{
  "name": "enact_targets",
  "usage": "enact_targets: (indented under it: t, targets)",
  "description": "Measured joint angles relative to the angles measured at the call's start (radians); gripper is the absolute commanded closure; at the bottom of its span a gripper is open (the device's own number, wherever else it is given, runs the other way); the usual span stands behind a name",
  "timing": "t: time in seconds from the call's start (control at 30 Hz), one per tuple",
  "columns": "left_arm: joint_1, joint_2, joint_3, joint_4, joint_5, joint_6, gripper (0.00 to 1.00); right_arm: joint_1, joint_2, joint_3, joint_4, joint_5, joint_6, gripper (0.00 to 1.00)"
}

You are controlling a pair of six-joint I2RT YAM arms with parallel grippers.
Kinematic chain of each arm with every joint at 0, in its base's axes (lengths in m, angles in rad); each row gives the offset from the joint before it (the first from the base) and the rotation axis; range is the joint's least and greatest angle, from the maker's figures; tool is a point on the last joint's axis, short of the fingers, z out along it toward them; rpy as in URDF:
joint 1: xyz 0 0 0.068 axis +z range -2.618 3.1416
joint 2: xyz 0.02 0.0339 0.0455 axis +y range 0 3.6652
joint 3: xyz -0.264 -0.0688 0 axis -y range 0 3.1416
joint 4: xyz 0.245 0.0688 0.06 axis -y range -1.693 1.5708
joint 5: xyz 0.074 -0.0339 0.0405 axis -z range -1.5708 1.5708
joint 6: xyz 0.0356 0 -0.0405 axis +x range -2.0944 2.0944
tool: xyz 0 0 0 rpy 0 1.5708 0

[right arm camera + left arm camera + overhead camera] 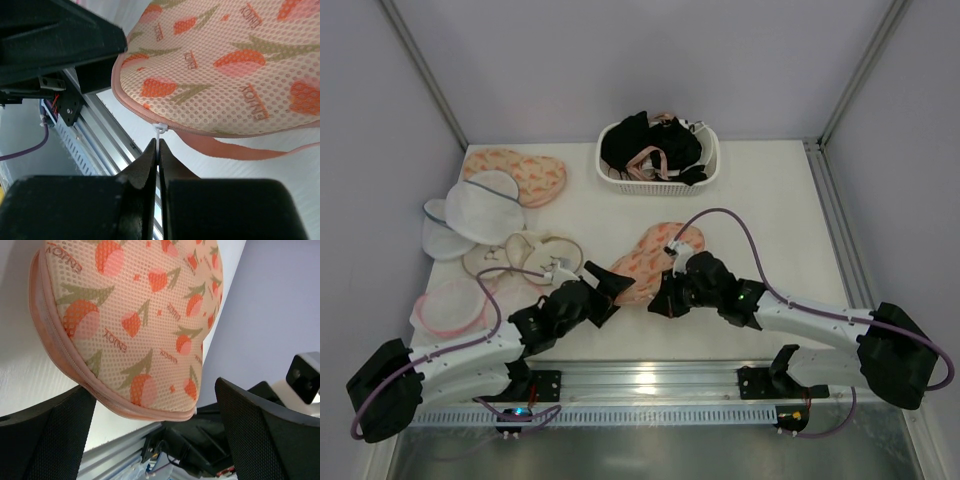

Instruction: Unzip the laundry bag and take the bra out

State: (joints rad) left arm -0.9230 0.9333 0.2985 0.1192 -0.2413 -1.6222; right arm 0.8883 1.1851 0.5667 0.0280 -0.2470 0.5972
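Observation:
The peach laundry bag (648, 262) with orange-pink print lies at the table's near middle, zipped, with a pink rim. In the right wrist view the bag (225, 75) fills the top, and my right gripper (158, 146) is shut on its small white zip pull (159, 130) at the rim. My right gripper (661, 299) sits at the bag's near edge. My left gripper (605, 284) is open at the bag's left end; in the left wrist view the bag's end (135, 315) lies between the wide-apart fingers (45, 440). The bra is hidden.
A second peach bag (517, 172) lies at the far left. White mesh domed bags (470, 212) and cream pink-rimmed round bags (525, 256) lie along the left. A white basket (710, 170) with black garments stands at the back. A rail (650, 380) runs along the near edge.

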Motion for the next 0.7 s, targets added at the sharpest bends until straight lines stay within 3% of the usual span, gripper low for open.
enact_targets:
  t: [0.17, 0.27, 0.3, 0.37, 0.4, 0.5, 0.57, 0.7]
  targets:
    - [0.0, 0.053, 0.026, 0.026, -0.058, -0.002, 0.08, 0.022, -0.001, -0.014, 0.002, 0.0, -0.005, 0.96]
    - [0.0, 0.114, 0.045, 0.066, -0.061, -0.001, 0.28, 0.03, -0.001, -0.022, 0.002, 0.001, -0.005, 0.96]
    - [0.0, 0.136, 0.047, 0.09, -0.059, 0.001, 0.41, 0.032, -0.001, -0.023, 0.001, 0.001, -0.005, 0.97]
    - [0.0, 0.178, 0.047, 0.132, -0.053, 0.0, 0.55, 0.036, -0.001, -0.024, 0.001, 0.001, -0.006, 0.96]
    - [0.0, 0.196, 0.047, 0.148, -0.05, 0.004, 0.69, 0.038, -0.001, -0.024, -0.001, 0.002, -0.008, 0.96]
    - [0.003, 0.221, 0.048, 0.176, -0.045, 0.008, 0.88, 0.04, -0.005, -0.024, -0.023, 0.014, -0.016, 0.96]
    - [0.011, 0.22, 0.048, 0.184, -0.044, 0.01, 0.97, 0.042, -0.011, -0.017, -0.062, 0.036, -0.023, 0.96]
    - [0.036, 0.214, 0.048, 0.178, -0.025, 0.027, 0.99, 0.047, -0.015, 0.03, -0.169, 0.103, -0.039, 0.96]
